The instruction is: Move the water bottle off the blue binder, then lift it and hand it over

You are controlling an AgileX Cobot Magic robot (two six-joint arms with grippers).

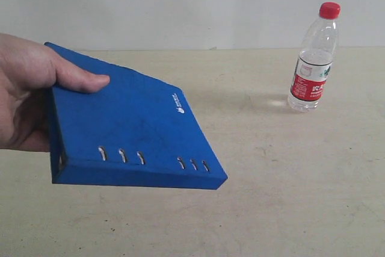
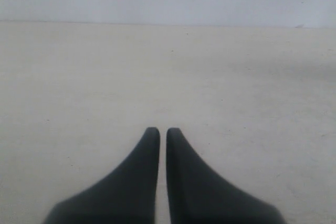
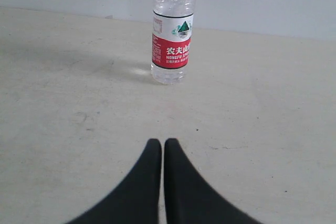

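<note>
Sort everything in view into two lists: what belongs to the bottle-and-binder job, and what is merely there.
Job: water bottle, upright on the table; blue binder, held tilted by a hand; left end effector and right end effector, both shut.
Merely there: table; wall.

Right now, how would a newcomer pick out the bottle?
On the beige table, at the right of the exterior view, the bottle stands upright and alone, well apart from the binder that a hand holds up at the left. It sits straight ahead of the right claw. Only it is clear plastic with a red cap and red-and-white label.
</note>
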